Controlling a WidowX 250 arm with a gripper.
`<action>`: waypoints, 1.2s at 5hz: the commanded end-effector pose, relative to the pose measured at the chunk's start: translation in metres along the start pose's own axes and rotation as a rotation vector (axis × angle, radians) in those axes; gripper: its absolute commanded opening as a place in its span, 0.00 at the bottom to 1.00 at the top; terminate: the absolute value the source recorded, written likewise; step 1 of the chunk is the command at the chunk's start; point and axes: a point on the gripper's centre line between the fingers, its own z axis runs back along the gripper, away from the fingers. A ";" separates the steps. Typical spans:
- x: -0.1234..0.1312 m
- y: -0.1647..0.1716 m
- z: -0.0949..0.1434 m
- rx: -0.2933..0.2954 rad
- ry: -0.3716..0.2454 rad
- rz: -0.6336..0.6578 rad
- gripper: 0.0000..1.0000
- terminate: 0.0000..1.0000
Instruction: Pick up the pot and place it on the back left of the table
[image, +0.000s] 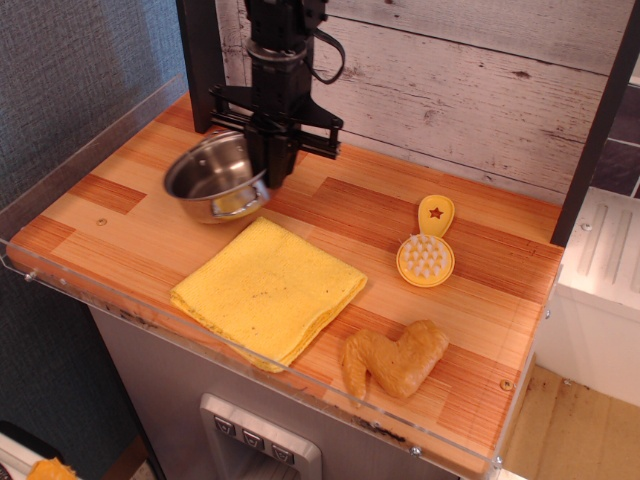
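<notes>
The shiny steel pot (215, 180) is at the back left of the wooden table (120, 215), low over or just touching the top, tilted slightly. My black gripper (268, 172) comes down from above and is shut on the pot's right rim. The pot sits just behind the yellow cloth (268, 290), apart from it. The fingertips are hidden behind the pot's rim.
A yellow scrub brush (427, 250) lies right of centre. A toy chicken piece (395, 360) lies near the front edge. A black post (200, 60) stands at the back left corner. A clear acrylic rim (60, 285) lines the table's edges. A plank wall is behind.
</notes>
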 end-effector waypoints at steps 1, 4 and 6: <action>0.031 0.003 0.010 0.010 -0.063 0.019 0.00 0.00; 0.035 -0.003 0.003 0.002 -0.047 0.013 0.00 0.00; 0.025 -0.005 0.014 -0.024 -0.036 0.050 1.00 0.00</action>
